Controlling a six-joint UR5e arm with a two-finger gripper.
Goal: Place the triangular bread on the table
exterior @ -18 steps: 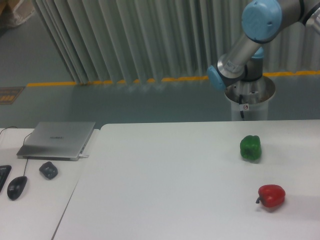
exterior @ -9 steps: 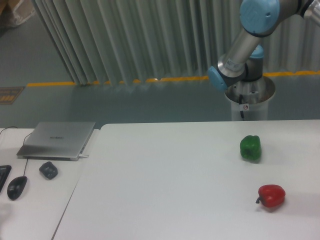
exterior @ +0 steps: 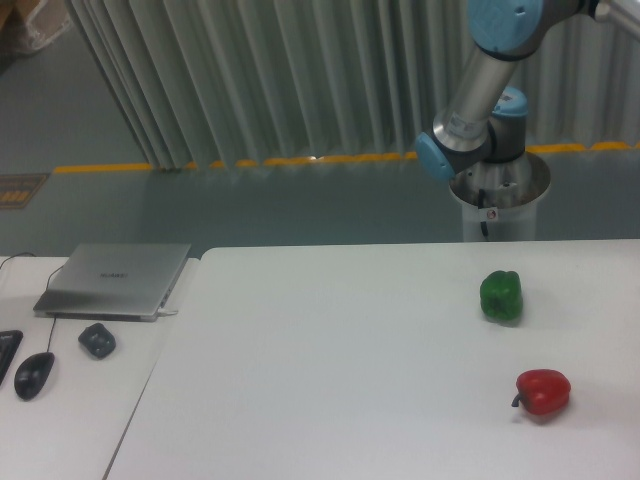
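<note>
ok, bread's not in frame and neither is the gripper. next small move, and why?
Probably bring the wrist into view over the right part of the table. Only the arm's elbow and base show; gripper and bread are out of frame, so a grasp can't be confirmed. The green pepper and red pepper sit on the right, so stay clear of them.

On my table (exterior: 330, 370), only the green pepper (exterior: 501, 296) and red pepper (exterior: 543, 392) stand near the right edge; left and middle lie open.
</note>
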